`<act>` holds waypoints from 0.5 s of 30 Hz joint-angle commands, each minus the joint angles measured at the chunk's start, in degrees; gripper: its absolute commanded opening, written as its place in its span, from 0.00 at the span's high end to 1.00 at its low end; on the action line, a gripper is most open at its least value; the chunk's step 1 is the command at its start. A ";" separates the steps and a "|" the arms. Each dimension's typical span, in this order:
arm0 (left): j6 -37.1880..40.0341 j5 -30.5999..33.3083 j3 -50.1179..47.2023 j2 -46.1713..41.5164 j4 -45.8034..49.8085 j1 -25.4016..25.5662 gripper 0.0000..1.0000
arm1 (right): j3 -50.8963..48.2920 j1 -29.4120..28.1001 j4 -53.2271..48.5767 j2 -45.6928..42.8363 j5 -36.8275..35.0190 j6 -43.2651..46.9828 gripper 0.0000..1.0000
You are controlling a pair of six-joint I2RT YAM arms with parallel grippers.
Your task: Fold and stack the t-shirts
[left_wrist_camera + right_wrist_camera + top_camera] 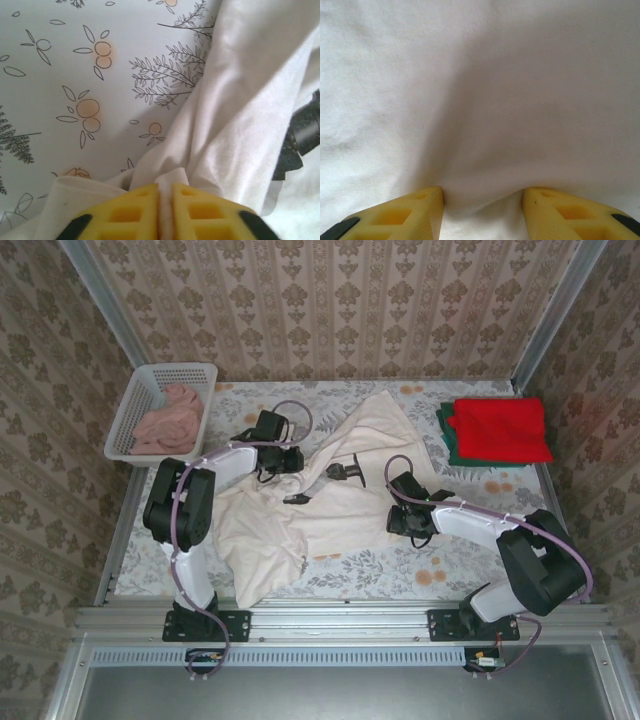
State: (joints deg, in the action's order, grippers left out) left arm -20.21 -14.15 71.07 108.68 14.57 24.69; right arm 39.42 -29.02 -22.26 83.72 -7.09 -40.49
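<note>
Where the cream shirt [335, 510] lies rumpled across the middle of the bench [400, 575], its folds cover much of itself, so neck and sleeves are hard to pick out. In the top view the tips of both arms stand out dark against the cloth. The green shirt [446, 443] is almost wholly hidden under the folded red shirt [502, 427] at the far right, and only its left and near edges peek out.

The left tool [165, 189] is closed tight on a ridge of the cream shirt at its edge, its lower body cut off by the frame. The right tool [482, 194] stands half wide, with cream cloth bulging into the gap, and I cannot tell whether it grips.

Three shirts, two tools, one basket [130, 412] at the far left, one pink cloth [172, 420] in it.
</note>
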 commanded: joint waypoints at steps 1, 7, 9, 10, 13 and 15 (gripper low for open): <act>0.55 -1.30 0.22 -4.77 -0.03 -0.82 1.00 | -0.86 0.27 0.95 2.18 1.23 0.50 0.52; 8.20 4.76 10.86 -5.51 8.00 -2.84 1.00 | 0.02 0.34 0.48 2.84 0.99 0.59 0.52; 14.56 7.29 15.97 -3.61 9.20 -3.22 1.00 | 0.33 0.36 -0.01 3.12 0.80 0.59 0.52; 17.52 8.81 18.23 -2.30 9.41 -3.32 1.00 | 0.48 0.36 -0.03 3.28 0.77 0.65 0.52; 25.70 13.31 26.17 3.82 9.30 -3.36 1.00 | 0.91 0.36 -0.50 4.19 0.85 0.68 0.52; 30.11 16.43 31.80 9.28 8.59 -3.46 1.00 | 0.92 0.27 -0.72 4.26 1.18 0.59 0.52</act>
State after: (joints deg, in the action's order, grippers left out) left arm -1.10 -4.16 98.52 111.18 21.61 21.41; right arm 40.88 -28.86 -21.19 85.65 -7.14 -40.47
